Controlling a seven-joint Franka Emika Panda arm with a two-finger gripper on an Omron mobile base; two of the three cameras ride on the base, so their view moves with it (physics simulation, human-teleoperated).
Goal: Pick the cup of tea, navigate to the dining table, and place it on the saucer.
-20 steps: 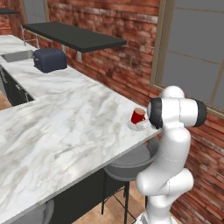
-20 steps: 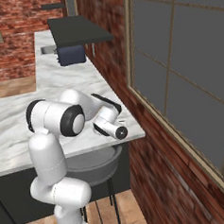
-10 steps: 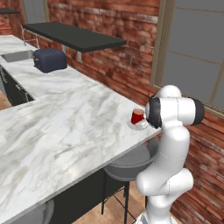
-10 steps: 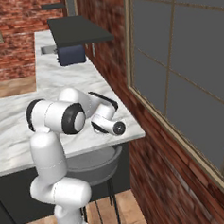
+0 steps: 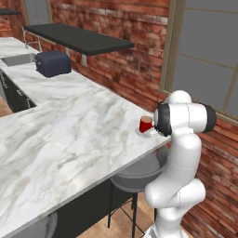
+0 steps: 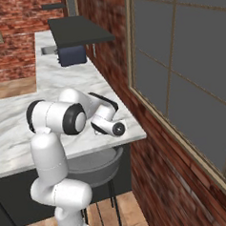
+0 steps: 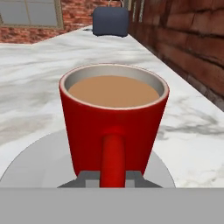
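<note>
One red cup of tea (image 7: 113,116) stood upright over the centre of the saucer (image 7: 33,162) at the dining table's (image 5: 69,135) window-side edge, its handle pinched in the closed gripper (image 7: 113,177), directly ahead of the hand.

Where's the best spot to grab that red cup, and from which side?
Take the cup by its handle, coming level from the handle side. It stands upright, full of tea, on the saucer, so a level side grip avoids spills. The gripper is shut there.
</note>
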